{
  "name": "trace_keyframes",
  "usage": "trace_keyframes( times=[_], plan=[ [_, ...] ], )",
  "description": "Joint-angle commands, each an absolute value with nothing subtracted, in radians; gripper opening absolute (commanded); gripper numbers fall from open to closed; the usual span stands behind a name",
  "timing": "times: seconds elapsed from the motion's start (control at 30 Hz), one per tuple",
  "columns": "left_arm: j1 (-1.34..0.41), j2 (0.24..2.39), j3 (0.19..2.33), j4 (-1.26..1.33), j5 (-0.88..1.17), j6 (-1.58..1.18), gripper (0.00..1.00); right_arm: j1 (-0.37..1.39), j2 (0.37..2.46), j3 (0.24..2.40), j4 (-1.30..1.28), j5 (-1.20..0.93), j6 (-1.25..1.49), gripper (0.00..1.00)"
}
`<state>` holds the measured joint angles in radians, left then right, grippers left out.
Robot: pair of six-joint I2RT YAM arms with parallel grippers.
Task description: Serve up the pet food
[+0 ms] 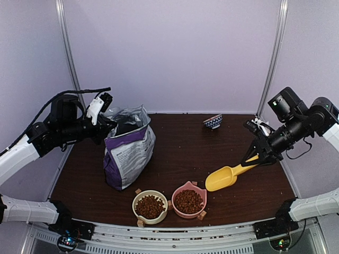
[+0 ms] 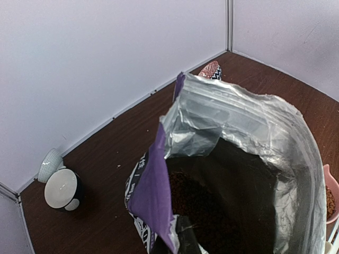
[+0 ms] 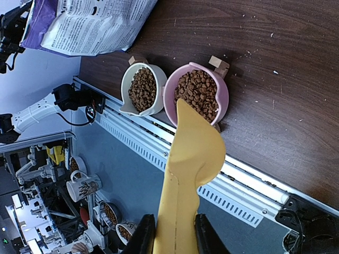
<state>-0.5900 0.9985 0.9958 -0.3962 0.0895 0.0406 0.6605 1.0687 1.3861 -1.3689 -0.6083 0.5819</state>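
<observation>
pet food [image 1: 150, 206] fills the cream bowl [image 1: 133, 205] and pink bowl [image 1: 205, 197] at 6 o'clock, right gripper [image 1: 256, 160] clamped on the yellow scoop [image 1: 222, 179], left gripper [image 1: 109, 125] closed on the purple bag [image 1: 127, 156] at 9 o'clock, which a careless pull could tip.

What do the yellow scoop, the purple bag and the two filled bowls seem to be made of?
The yellow scoop: likely plastic, smooth, one even colour, faint sheen. The purple bag: thin flexible film, printed outside, silvery foil-like lining inside, creased at the open mouth. The cream bowl and pink bowl: smooth, slightly glossy; ceramic or plastic, the look leaves it open.
</observation>
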Motion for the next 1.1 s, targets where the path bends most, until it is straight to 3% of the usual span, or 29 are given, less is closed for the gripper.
trace_keyframes(
  times=[0.0, 0.17, 0.4, 0.63, 0.87, 0.97, 1.07],
  plan=[
    [-0.582, 0.977, 1.015, -0.367, 0.091, 0.047, 0.00, 0.653, 1.068, 1.423, -1.382, -0.570, 0.562, 0.15],
    [-0.581, 0.971, 1.014, -0.362, 0.093, 0.046, 0.00, 0.652, 0.978, 1.293, -1.118, -0.426, 0.667, 0.15],
    [-0.581, 0.966, 1.015, -0.359, 0.109, 0.043, 0.00, 0.650, 0.868, 0.875, -0.531, -0.188, 0.834, 0.15],
    [-0.582, 0.946, 1.011, -0.347, 0.099, 0.039, 0.00, 0.650, 0.907, 0.564, -0.053, 0.099, 0.872, 0.16],
    [-0.582, 0.951, 1.009, -0.339, 0.106, 0.031, 0.00, 0.649, 1.039, 0.359, 0.264, 0.161, 0.897, 0.17],
    [-0.582, 0.959, 1.010, -0.339, 0.107, 0.029, 0.00, 0.649, 1.084, 0.315, 0.340, 0.150, 0.919, 0.23],
    [-0.583, 0.967, 1.007, -0.332, 0.111, 0.025, 0.00, 0.649, 1.119, 0.302, 0.354, 0.147, 0.918, 0.37]
  ],
)
